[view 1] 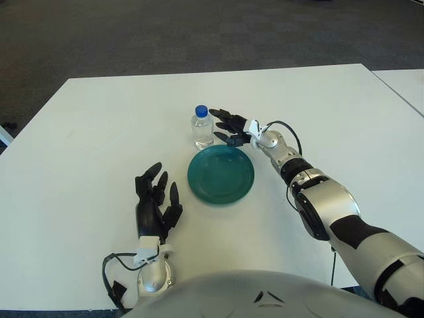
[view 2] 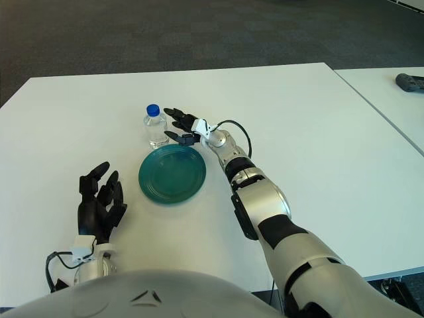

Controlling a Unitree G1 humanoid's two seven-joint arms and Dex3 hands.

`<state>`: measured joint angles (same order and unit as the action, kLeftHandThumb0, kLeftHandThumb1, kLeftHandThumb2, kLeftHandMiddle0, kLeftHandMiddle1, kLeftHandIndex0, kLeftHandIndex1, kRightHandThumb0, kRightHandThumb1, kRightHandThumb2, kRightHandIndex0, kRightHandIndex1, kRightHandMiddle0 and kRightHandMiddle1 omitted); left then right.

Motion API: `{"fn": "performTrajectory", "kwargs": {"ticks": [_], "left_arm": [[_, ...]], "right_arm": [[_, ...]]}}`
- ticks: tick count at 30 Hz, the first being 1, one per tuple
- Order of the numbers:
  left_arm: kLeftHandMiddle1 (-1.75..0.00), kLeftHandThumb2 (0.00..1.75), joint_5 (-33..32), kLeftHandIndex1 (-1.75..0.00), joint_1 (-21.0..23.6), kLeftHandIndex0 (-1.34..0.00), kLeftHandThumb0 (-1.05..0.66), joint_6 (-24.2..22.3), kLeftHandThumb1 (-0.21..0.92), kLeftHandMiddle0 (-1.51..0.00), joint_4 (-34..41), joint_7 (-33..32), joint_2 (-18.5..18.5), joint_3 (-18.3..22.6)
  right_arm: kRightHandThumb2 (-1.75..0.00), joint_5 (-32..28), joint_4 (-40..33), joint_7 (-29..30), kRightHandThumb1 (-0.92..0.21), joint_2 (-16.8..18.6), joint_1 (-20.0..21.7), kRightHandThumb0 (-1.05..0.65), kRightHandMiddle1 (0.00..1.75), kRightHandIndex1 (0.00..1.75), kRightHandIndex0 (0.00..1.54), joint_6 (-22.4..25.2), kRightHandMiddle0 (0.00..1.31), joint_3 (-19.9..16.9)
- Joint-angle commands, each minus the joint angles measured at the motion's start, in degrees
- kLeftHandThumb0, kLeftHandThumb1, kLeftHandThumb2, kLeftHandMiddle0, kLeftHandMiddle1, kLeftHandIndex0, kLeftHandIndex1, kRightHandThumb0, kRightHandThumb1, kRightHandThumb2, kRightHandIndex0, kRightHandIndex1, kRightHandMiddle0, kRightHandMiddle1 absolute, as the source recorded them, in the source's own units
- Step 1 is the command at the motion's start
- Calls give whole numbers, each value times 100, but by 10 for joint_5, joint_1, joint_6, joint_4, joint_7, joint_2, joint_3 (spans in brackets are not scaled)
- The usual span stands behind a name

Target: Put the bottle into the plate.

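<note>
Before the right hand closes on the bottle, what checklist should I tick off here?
1. bottle upright, cap on: ok.
2. right hand beside the bottle, fingers spread: ok.
3. Fingers around the bottle: not ok, they sit to its right.
4. plate holds nothing, just in front of the bottle: ok.
5. left hand open, left of the plate, out of the path: ok.

The small clear plastic bottle with a blue cap [view 1: 203, 128] stands upright just above the round dark-green plate [view 1: 220, 175], seemingly a narrow gap apart. The black three-fingered right hand [view 1: 230, 128], fingers spread, crowds its right side. The white table [view 1: 99, 132] lies bare toward the upper left. The left hand [view 1: 156, 204] blocks the lower left.
</note>
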<state>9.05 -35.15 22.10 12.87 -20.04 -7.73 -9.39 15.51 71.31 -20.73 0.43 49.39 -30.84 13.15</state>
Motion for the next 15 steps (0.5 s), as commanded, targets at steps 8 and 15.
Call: {"fn": "performTrajectory", "kwargs": {"ticks": [8, 15], "left_arm": [[-10, 59, 4, -97, 1, -6, -75, -1, 92, -50, -4, -12, -21, -7], [-10, 57, 5, -97, 11, -5, -74, 1, 92, -51, -13, -16, -25, -12]], "right_arm": [[-79, 8, -12, -23, -92, -9, -5, -105, 0, 0, 0, -53, 1, 12], [-81, -26, -22, -87, -92, -8, -21, -105, 2, 0, 0, -76, 3, -7]]}}
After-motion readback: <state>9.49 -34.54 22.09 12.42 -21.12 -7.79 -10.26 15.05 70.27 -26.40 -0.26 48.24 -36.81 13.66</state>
